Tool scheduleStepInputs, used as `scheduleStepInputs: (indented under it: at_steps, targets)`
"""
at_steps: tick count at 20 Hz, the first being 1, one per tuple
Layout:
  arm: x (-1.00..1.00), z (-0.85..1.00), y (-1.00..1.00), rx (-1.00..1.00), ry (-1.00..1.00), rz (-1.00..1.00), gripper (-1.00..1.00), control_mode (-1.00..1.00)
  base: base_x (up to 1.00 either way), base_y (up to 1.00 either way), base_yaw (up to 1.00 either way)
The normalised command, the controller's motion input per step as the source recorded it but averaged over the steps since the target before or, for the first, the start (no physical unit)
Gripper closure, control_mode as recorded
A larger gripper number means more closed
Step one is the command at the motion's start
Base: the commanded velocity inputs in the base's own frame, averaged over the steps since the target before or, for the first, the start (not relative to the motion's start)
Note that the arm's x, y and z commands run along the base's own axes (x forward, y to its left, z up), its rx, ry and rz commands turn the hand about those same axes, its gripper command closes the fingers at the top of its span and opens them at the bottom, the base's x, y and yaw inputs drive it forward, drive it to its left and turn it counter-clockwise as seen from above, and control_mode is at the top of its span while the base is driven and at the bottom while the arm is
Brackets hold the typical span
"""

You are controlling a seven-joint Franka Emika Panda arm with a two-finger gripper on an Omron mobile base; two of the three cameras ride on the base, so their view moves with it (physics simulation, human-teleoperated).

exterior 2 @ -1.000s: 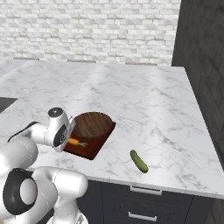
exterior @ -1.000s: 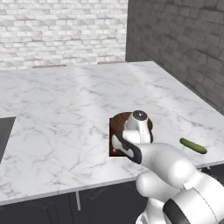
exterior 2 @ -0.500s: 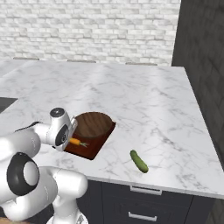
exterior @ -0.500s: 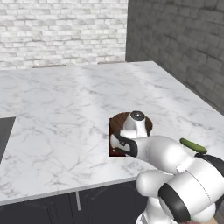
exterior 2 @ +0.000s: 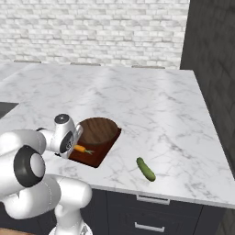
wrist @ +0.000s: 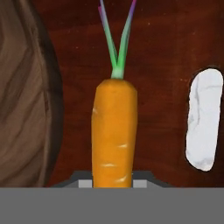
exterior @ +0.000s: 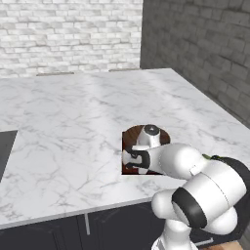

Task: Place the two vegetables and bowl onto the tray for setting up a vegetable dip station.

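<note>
Carrot [wrist: 113, 131]: centre of the hand view, green top pointing to the upper edge, held in the gripper over the dark red board; in the right base view [exterior 2: 80, 148] it shows at lower left, just beside the robot's hand.
Gripper [wrist: 113, 181]: at the bottom middle of the hand view, right at the carrot's blunt end; its finger tips are barely visible, closed on the carrot.
Bowl [exterior 2: 97, 130]: on the far half of the tray, left of centre in the right base view; its grained rim fills the left edge of the hand view [wrist: 22, 109].
Tray [exterior 2: 98, 156]: near the counter's front edge, its pale slot [wrist: 202, 120] at right in the hand view.
Cucumber [exterior 2: 145, 169]: lower centre of the right base view, on the marble counter [exterior 2: 137, 101], well apart from the tray.
</note>
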Motion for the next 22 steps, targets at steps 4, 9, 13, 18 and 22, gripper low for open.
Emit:
scheduleStepInputs:
  at_steps: [4,9,13,18,22]
  targets:
    - [0.11,-0.1,0.0,0.0,0.0,0.0,1.0,-1.0,0.0,0.0,0.0]
    - [0.05,-0.09,0.0,0.0,0.0,0.0,1.0,-1.0,0.0,0.0,0.0]
    - [0.02,-0.09,0.0,0.0,0.0,0.0,1.0,-1.0,0.0,0.0,0.0]
    - [0.01,-0.09,0.0,0.0,0.0,0.0,1.0,-1.0,0.0,0.0,0.0]
    - [0.02,-0.07,0.0,0.0,0.0,0.0,1.0,-1.0,0.0,0.0,0.0]
